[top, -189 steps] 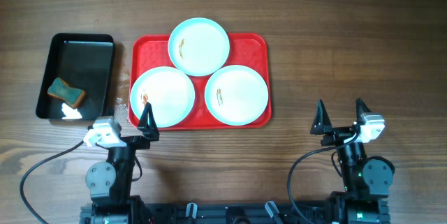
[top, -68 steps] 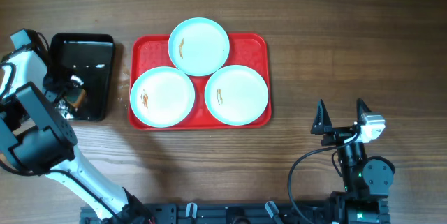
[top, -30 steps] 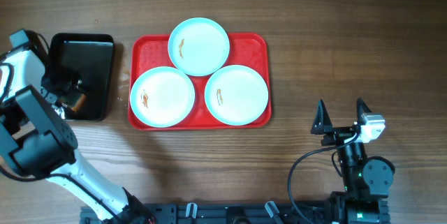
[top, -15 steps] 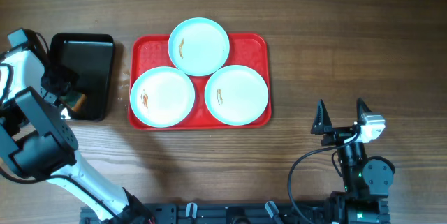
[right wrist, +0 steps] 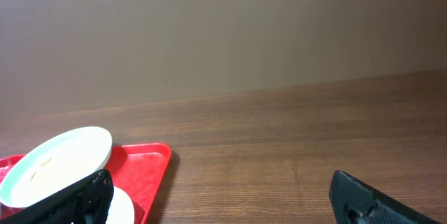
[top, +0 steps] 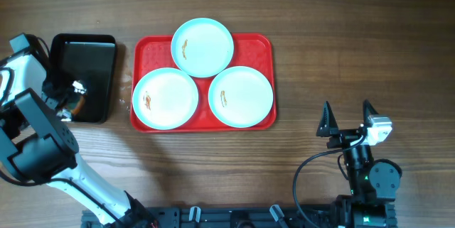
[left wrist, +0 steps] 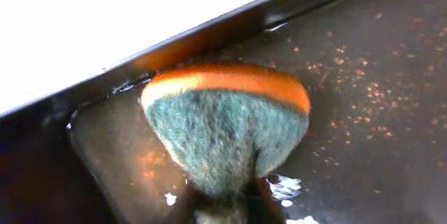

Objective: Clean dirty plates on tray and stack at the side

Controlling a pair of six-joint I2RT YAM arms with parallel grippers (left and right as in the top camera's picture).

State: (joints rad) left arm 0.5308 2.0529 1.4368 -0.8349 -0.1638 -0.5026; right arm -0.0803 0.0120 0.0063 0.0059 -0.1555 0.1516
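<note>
Three dirty plates lie on the red tray (top: 265, 49): one at the back (top: 202, 47), one front left (top: 165, 99), one front right (top: 242, 96), each with a small brown smear. My left gripper (top: 71, 94) reaches down into the black tray (top: 92, 50) at the far left. In the left wrist view its jaws (left wrist: 225, 206) are shut on the green and orange sponge (left wrist: 227, 123), which bulges above the pinch. My right gripper (top: 345, 118) stands open near the front right, well clear of the tray, with nothing between its fingers (right wrist: 220, 182).
The black tray's floor (left wrist: 363, 112) is wet and speckled with crumbs, and its rim runs close behind the sponge. Bare wooden table (top: 355, 43) lies to the right of the red tray (right wrist: 143, 168) and in front of it.
My left gripper's jaws have closed on the sponge inside the black tray. The right arm and the plates have not moved.
</note>
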